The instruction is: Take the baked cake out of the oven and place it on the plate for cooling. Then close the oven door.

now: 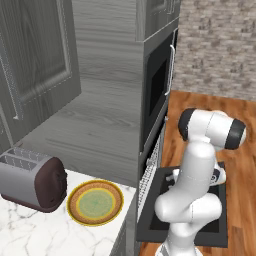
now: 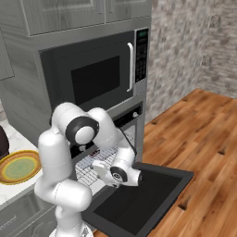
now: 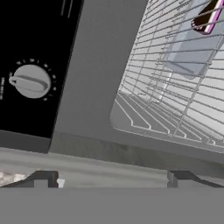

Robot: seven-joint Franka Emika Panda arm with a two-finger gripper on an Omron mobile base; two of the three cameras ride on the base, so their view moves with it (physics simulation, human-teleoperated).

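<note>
Dark chocolate cake (image 3: 209, 15) sits on its grey tray (image 3: 197, 41) deep on the wire rack (image 3: 175, 83) inside the oven (image 2: 111, 148), door (image 2: 139, 196) dropped flat for access, jaws spread wide and empty just outside the opening, plate (image 1: 95, 202) waiting on the desk beside.

oven racks (image 3: 175, 87): wire metal | counter (image 1: 30, 230): marble, glossy | floor (image 2: 203, 139): wood
</note>
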